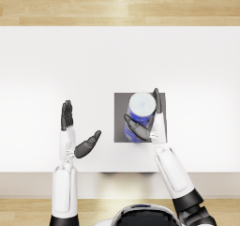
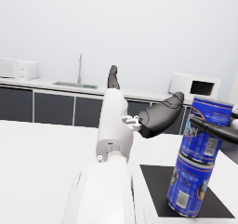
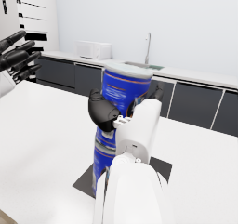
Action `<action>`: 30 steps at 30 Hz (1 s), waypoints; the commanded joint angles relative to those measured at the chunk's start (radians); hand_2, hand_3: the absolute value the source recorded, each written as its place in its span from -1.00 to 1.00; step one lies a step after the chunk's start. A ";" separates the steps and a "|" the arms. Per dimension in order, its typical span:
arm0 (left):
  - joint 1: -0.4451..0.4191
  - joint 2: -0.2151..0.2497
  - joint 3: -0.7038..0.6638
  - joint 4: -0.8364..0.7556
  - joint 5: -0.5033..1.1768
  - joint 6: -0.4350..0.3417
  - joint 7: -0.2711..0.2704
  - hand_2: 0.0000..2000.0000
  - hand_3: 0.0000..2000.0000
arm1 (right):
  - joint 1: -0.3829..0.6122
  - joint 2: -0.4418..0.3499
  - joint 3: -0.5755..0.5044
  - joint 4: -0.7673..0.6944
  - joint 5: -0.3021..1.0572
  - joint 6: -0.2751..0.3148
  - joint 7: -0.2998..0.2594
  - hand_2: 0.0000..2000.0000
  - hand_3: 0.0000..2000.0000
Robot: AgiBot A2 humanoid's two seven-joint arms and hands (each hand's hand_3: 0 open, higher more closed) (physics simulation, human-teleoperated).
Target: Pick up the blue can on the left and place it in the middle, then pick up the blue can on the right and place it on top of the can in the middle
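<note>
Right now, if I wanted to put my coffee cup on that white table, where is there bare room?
The white table is bare along its far side and at its right end, beyond the right hand. There is also bare room left of the open left hand. The crowded spot is the dark mat, where the right hand grips the upper can stacked on the lower can.

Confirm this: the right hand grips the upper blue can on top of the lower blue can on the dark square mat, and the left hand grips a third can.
Not right about the left hand: the head view shows it open, holding nothing. The rest stands: the right hand grips the upper blue can, stacked on the lower blue can on the dark square mat.
</note>
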 commanded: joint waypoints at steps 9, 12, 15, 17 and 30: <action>0.007 0.009 -0.005 -0.013 0.000 0.000 0.000 -1.00 -1.00 | 0.062 0.003 -0.051 0.090 0.000 -0.010 -0.048 -1.00 -1.00; 0.004 0.012 -0.003 -0.018 0.000 0.000 0.000 -1.00 -1.00 | 0.069 -0.016 -0.075 0.110 0.000 -0.012 -0.052 -1.00 -1.00; 0.007 0.015 -0.001 -0.014 0.000 0.000 0.000 -1.00 -1.00 | 0.124 0.050 -0.001 0.144 0.000 -0.011 -0.054 -1.00 -1.00; 0.007 0.017 -0.002 -0.014 0.000 0.000 0.000 -1.00 -1.00 | 0.134 0.038 -0.010 0.155 0.001 -0.019 -0.057 -1.00 -1.00; 0.069 0.027 -0.017 -0.050 0.000 0.000 0.000 -1.00 -1.00 | 0.231 0.031 -0.182 0.308 0.001 0.064 -0.043 -1.00 -1.00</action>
